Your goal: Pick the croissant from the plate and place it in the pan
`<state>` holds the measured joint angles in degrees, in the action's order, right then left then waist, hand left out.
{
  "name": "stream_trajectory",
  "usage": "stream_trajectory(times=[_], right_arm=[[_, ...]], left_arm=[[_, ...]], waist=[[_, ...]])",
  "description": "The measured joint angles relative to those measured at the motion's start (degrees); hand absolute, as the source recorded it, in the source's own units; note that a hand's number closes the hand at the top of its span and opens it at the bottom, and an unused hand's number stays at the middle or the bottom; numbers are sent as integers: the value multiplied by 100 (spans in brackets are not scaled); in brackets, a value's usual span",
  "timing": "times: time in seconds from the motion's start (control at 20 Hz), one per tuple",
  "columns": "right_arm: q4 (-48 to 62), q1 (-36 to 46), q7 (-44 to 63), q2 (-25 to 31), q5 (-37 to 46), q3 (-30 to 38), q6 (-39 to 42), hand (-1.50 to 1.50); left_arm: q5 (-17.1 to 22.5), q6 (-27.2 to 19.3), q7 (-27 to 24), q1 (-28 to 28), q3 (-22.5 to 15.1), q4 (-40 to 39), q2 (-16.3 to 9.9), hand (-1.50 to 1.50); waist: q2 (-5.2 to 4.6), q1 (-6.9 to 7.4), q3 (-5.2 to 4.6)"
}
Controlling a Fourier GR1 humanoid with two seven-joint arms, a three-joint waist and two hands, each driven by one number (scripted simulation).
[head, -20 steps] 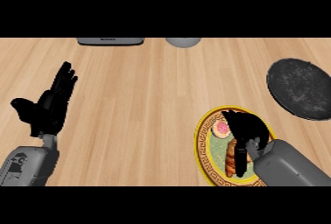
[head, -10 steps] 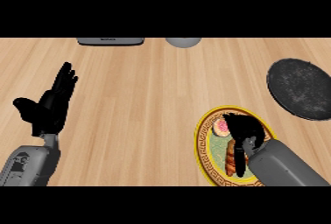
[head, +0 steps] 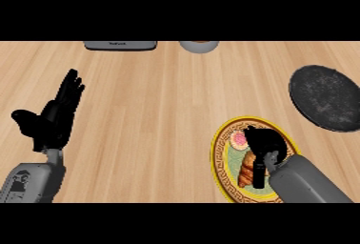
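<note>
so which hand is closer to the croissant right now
Right. The right hand is over the yellow-rimmed plate, fingers curled down beside the croissant. The left hand rests open at the far left of the counter, well apart from it.

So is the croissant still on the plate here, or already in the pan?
On the plate. The croissant lies on the yellow-rimmed plate beneath the right hand; the dark pan holds nothing.

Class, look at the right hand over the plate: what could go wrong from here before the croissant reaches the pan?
1. The right hand hides much of the croissant, so the fingers may close off-centre and it could slip.
2. A pink item shares the plate; the hand might knock it.
3. The pan lies apart, so the croissant could fall while carried.
</note>
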<state>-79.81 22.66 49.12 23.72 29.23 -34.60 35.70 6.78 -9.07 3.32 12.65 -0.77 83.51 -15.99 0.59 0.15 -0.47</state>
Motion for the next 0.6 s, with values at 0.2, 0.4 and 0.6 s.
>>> stream_trajectory(times=[0.2, 0.4, 0.6], right_arm=[[-59, -104, -191, -30, 283, 17, 99, 150], [4, -88, -219, -249, 537, 191, 34, 150], [72, 50, 7, -973, 793, 362, -731, 150]], left_arm=[[-16, 79, -16, 70, 120, -88, -4, 0], [-86, 120, 26, 86, 136, -96, 52, 0], [-123, 105, 59, 138, 109, -39, 88, 0]], waist=[[6, -9, -7], [4, -12, -13], [-10, 5, -12]])
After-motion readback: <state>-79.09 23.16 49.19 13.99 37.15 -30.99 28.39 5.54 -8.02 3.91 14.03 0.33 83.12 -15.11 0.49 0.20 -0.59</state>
